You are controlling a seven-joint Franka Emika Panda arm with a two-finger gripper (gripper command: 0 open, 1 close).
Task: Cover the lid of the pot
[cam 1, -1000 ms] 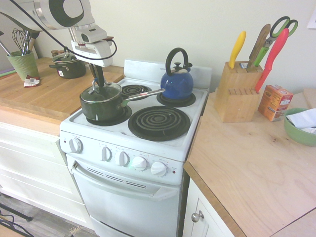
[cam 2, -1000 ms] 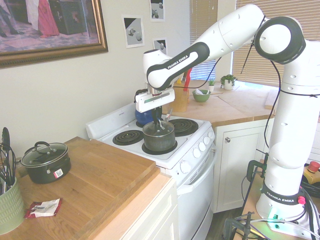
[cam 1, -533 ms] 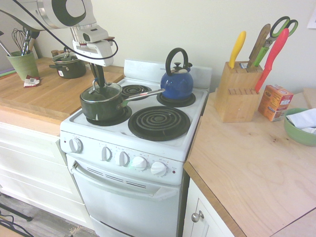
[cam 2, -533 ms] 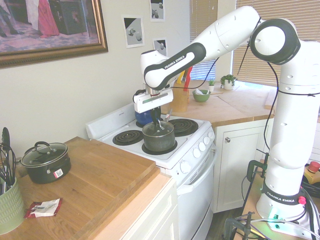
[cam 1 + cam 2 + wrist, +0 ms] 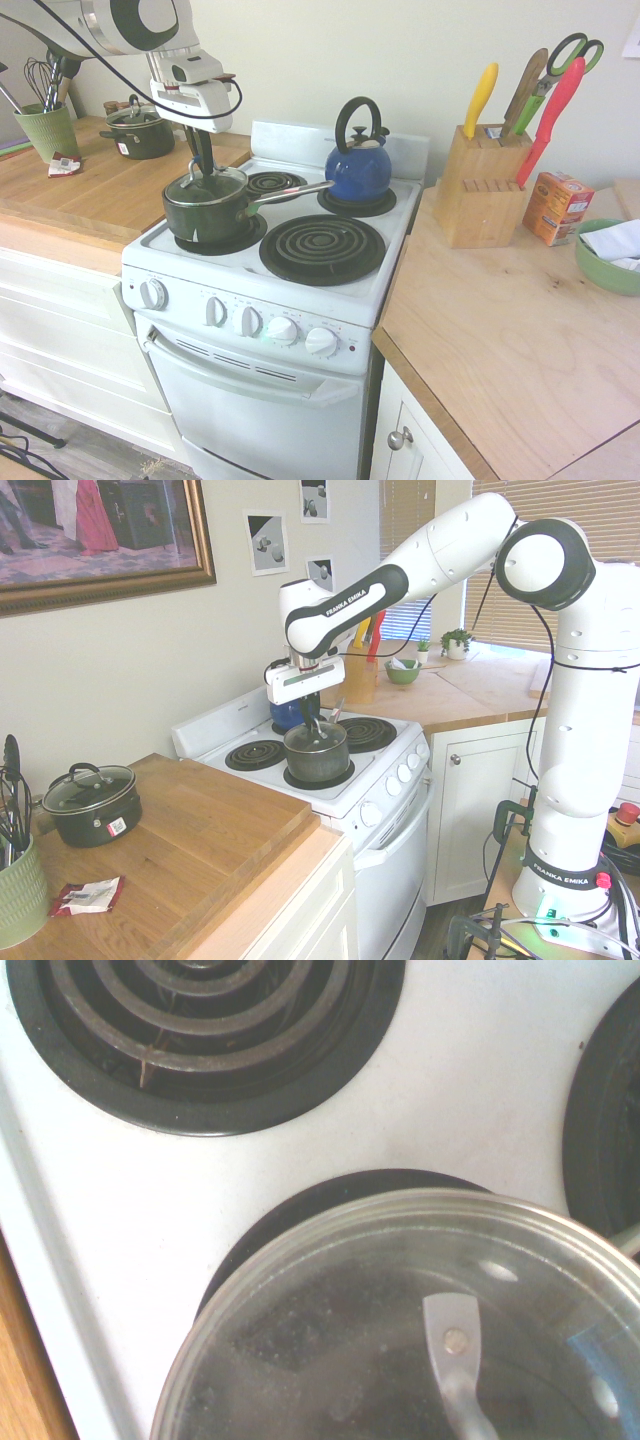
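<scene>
One lid (image 5: 205, 186) — flush atop pot (image 5: 208, 218) rim

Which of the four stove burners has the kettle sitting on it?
The back burner nearest the knife block carries the blue kettle. The green saucepan occupies a front burner; the other two coils are bare.

blue kettle (image 5: 358, 165): far burner, stove | knife block (image 5: 480, 185): right counter | squat black pot (image 5: 92, 802): left counter | green bowl (image 5: 606, 256): far right

Bright window daylight, washed-out exterior views, soft-focus wrist view.
</scene>
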